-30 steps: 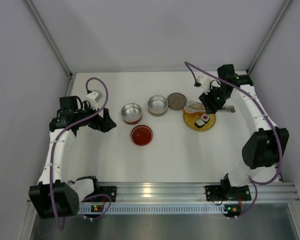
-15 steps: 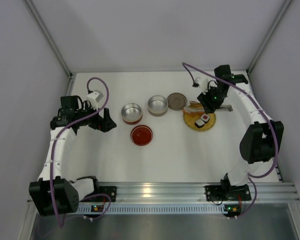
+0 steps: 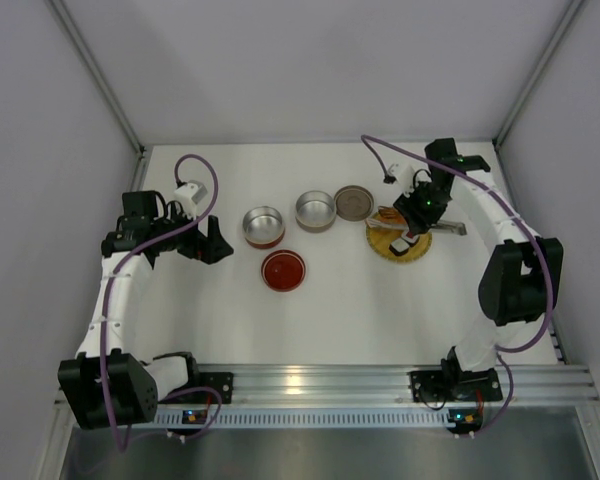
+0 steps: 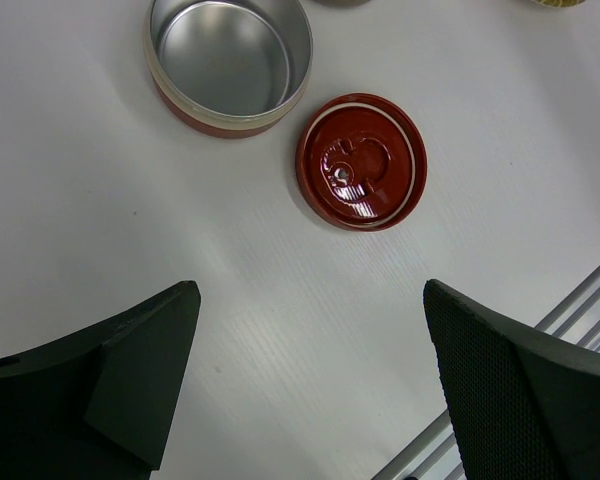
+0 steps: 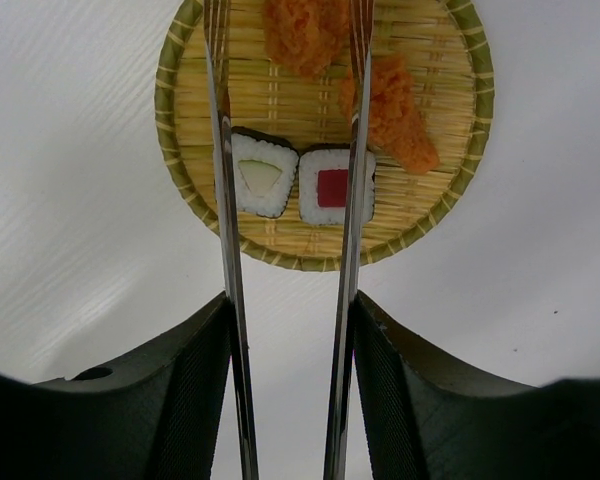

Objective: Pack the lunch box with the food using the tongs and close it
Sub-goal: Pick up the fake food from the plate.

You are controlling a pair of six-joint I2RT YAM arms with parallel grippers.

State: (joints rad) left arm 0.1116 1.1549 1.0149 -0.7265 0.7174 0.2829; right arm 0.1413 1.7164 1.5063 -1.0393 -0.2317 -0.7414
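Hanging over the woven plate [image 5: 170, 120], the silver tongs [image 5: 227, 220] are pinched by the right gripper [image 5: 292, 330], their arms lying across the outer edges of two sushi rolls [image 5: 263, 178]. Orange fried pieces [image 5: 400, 115] are seen further back on the plate. The left gripper [image 4: 310, 330] is spread wide above the table [image 4: 130, 250], near a red lid [image 4: 362, 162] and an empty red-banded tin [image 4: 228, 62].

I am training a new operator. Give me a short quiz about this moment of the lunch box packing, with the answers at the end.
1. True or false: the left tool stands open and holds nothing.
2. What does the right tool grip? A) tongs B) a spoon C) nothing
3. How many sushi rolls lie on the woven plate?
Key: 1 true; 2 A; 3 two.
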